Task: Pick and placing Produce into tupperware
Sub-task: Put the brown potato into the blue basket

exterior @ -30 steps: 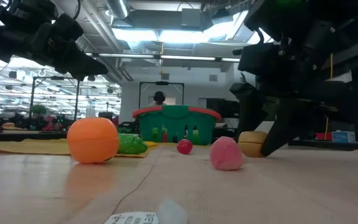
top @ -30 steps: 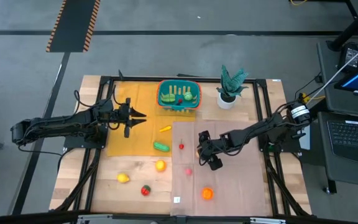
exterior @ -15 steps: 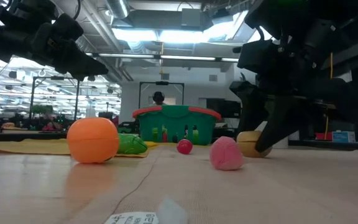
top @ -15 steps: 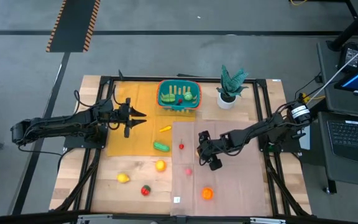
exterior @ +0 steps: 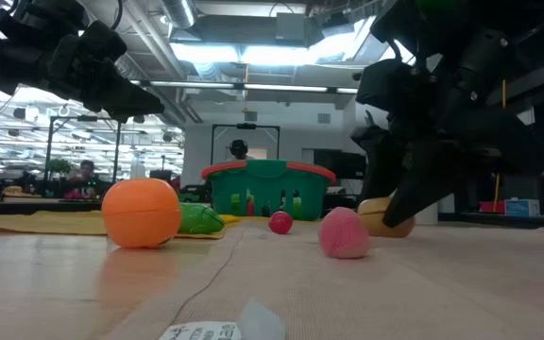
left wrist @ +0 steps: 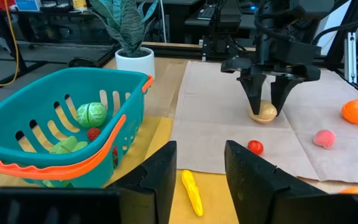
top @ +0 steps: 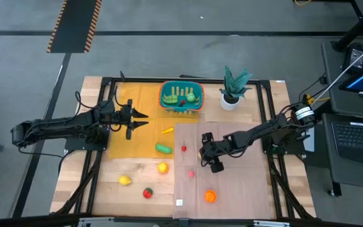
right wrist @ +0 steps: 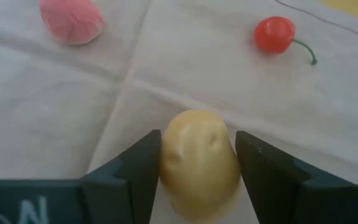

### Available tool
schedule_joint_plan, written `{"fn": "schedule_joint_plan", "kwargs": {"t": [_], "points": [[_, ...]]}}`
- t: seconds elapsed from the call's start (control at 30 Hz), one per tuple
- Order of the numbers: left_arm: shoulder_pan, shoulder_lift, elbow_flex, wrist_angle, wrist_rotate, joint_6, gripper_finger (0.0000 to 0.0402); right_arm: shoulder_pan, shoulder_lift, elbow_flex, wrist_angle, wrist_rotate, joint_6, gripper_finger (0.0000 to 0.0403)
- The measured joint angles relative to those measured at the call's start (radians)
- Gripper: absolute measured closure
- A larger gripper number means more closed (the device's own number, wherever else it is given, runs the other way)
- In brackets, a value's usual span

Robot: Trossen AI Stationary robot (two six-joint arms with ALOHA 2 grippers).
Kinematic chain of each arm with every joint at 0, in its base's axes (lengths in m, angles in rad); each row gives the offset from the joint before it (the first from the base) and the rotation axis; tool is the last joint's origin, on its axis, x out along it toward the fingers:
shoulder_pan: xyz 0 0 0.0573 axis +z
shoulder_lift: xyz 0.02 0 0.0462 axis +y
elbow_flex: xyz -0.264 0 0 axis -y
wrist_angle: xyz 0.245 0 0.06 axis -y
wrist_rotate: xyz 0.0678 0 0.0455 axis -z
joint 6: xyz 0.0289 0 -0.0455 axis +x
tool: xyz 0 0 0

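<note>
The teal tupperware (top: 181,96) with an orange rim stands at the table's far middle; it holds several produce pieces, such as a green cabbage (left wrist: 92,114). My right gripper (top: 205,156) is shut on a tan potato (right wrist: 199,163) on the brown paper (top: 232,183). A cherry (top: 184,148), a pink piece (top: 191,173) and an orange (top: 210,196) lie on the paper nearby. My left gripper (top: 142,118) hangs open over the yellow mat (top: 131,139), left of the tupperware. My right gripper pinches the potato's two opposite sides (right wrist: 166,163) between its two fingers (right wrist: 135,171). The fingers slant down from the table's right side. The potato's underside rests on the brown paper (exterior: 385,225).
A potted plant (top: 234,88) stands right of the tupperware. A yellow-orange piece (top: 167,130) and a green cucumber (top: 163,149) lie on the mat. An orange-yellow fruit (top: 162,168), a lemon (top: 125,180) and a red-green piece (top: 147,193) lie near the front left.
My right gripper has shut its fingers onto the tan potato, rolling a little at the wrist. The potato stays on the paper.
</note>
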Motion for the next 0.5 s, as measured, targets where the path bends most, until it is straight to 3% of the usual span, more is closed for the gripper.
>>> {"fn": "schedule_joint_plan", "kwargs": {"t": [0.5], "points": [[0.0, 0.0, 0.0, 0.0, 0.0, 0.0, 0.0296, -0.016, 0.0, 0.0, -0.005, -0.071, 0.043, 0.0189]]}}
